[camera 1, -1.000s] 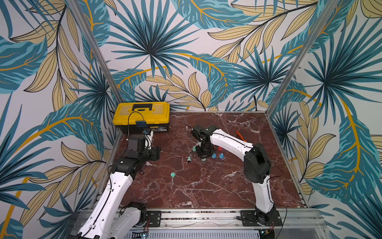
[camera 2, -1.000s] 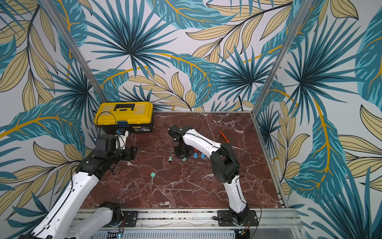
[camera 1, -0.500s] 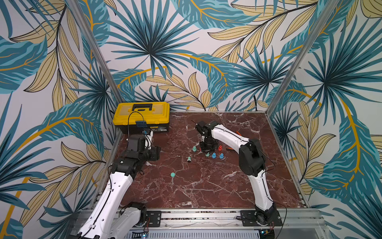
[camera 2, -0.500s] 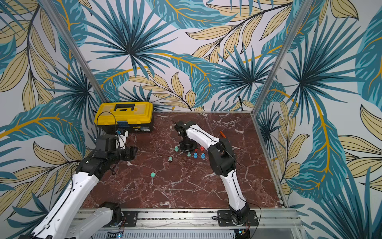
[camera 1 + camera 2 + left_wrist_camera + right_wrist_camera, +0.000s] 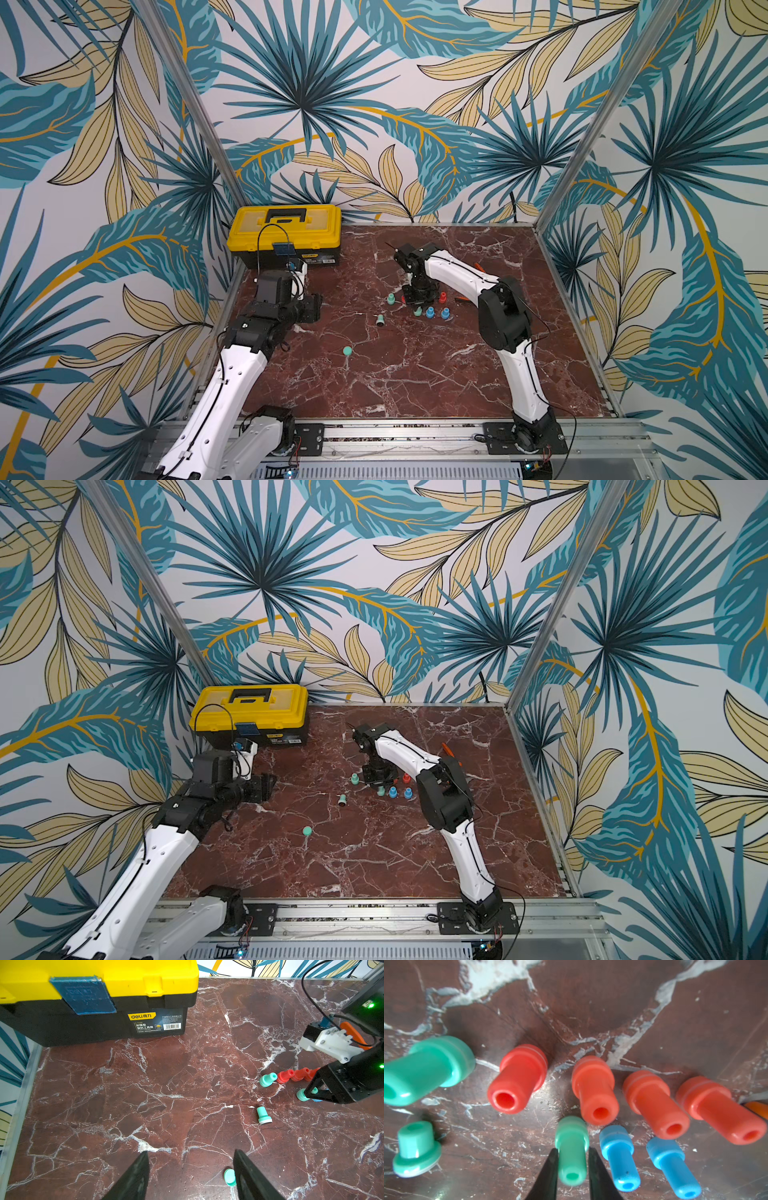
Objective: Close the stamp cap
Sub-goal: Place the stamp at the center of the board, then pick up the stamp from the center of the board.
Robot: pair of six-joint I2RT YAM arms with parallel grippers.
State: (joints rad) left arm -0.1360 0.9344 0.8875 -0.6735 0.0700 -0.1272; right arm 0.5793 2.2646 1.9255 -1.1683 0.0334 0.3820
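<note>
Shifted since a second ago is the right arm (image 5: 457, 270): its wrist has been carried rightward and toward the rear, and an end stamp (image 5: 390, 298), partly hidden then, is now exposed. At far left a toolbox (image 5: 286, 232) is set at the rear, one end cut off in the left wrist view. Before it the left arm (image 5: 232, 374) is held over the surface (image 5: 415, 374), jaws released and empty, only their tips shown by its camera. The cap (image 5: 347, 351) is left apart from the rest, half hidden behind a finger (image 5: 249, 1178) in that view. The open stamp (image 5: 380, 320) is laid on its side between the cap and the standing stamps, touching neither, its pale-rimmed face uncovered. Next the end stamp is stood beside four red stamps (image 5: 598, 1088), most hidden under the wrist in both top views. The right jaws are pointed down around a green stamp (image 5: 572, 1153); the tips are set close to its stem, but whether it is clenched or let go cannot be told. Two blue stamps (image 5: 618, 1153) are stood just beside. Farthest right an orange thing (image 5: 351, 1032) is largely covered by the arm and cannot be identified.
</note>
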